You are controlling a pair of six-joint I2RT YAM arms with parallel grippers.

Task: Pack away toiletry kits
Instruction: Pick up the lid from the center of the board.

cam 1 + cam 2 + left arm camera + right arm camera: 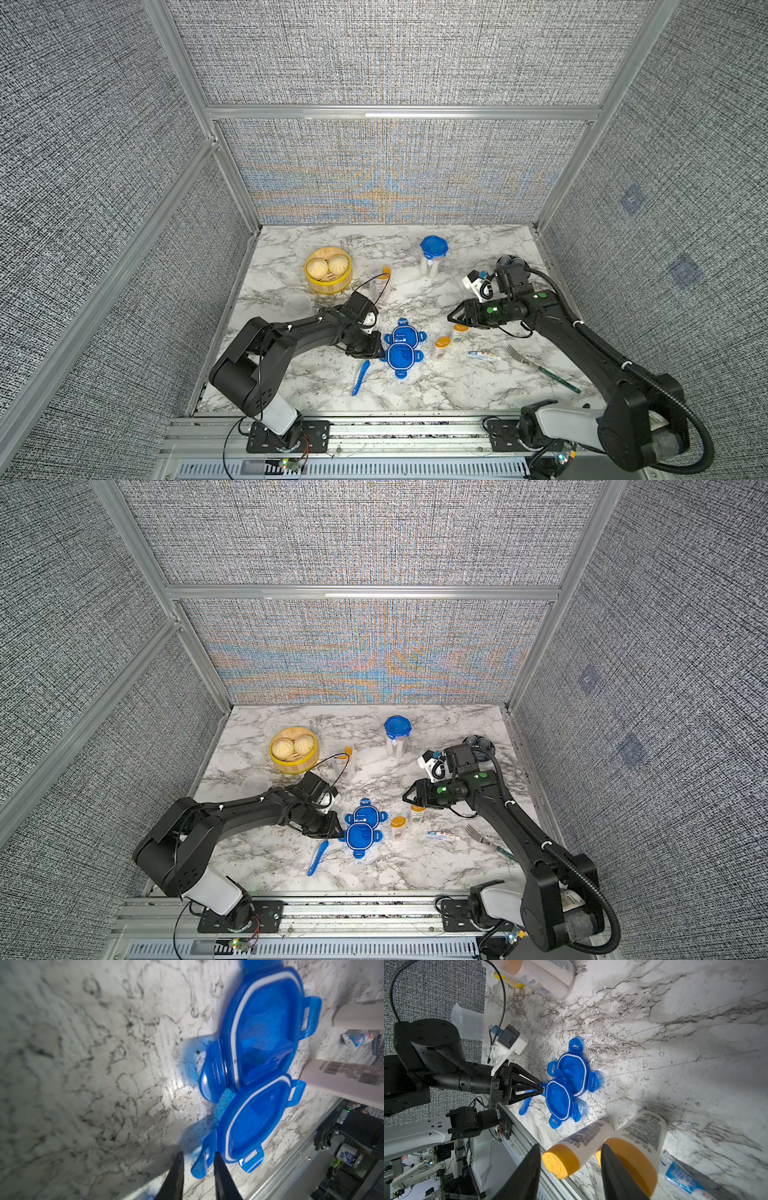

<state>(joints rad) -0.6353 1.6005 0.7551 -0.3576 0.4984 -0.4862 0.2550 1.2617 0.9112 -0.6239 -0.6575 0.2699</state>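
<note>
Left wrist view: the left claw (198, 1159) is closing around a tab of the nearer blue lid (247, 1126), which lies on the counter (415, 395) overlapping the farther blue lid (402, 333). Right claw (569, 1167) hovers parted over two bottles (441, 347), grasping nothing.

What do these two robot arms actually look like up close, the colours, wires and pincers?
Both arms are matte black with a white segment near the base. Each gripper, left and right, ends in two slim, tapering black fingers. A white camera block sits at each wrist. The right arm carries a ribbed black hose and small green lights.
</note>
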